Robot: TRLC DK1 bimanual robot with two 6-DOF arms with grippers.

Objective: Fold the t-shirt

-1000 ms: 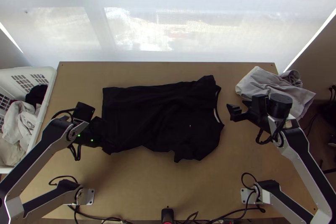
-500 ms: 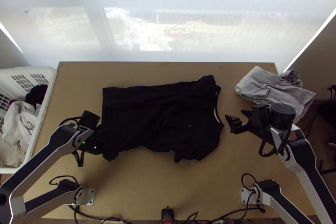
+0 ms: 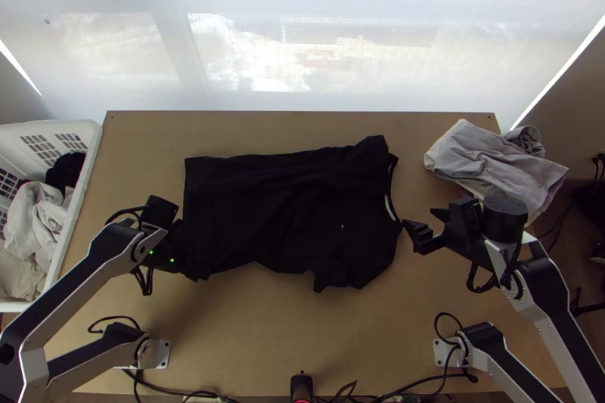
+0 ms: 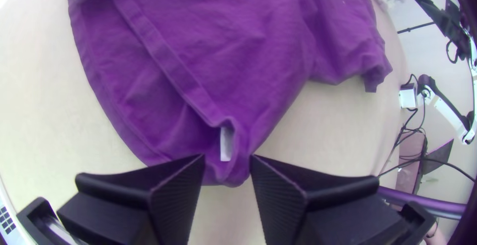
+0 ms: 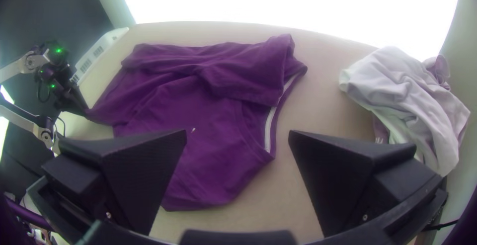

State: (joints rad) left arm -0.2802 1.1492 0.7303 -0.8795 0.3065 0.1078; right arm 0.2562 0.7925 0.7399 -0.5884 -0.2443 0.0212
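Observation:
The black t-shirt (image 3: 295,206), purple in the wrist views, lies spread sideways, its neck opening facing right and a sleeve near the table's front. At its lower left hem corner in the top view is my left gripper (image 3: 189,250). In the left wrist view, the left gripper (image 4: 227,160) is closing around a bunched bit of the t-shirt (image 4: 238,66), beside a white tag. My right gripper (image 3: 421,221) stands open by the neckline, one fingertip close to its edge. Nothing is between the fingers of the right gripper (image 5: 237,134), with the t-shirt (image 5: 198,111) beyond them.
A white basket (image 3: 82,184) with clothes stands at the table's left. Crumpled grey cloth (image 3: 491,161) lies on the right back corner, close behind the right gripper. Bare table (image 3: 265,327) lies in front of the t-shirt. Cables run along the near edge.
My right gripper has moved toward the table's front and slightly left, closer to the neckline. The left gripper has come down a little, and the hem corner beside it has changed shape.

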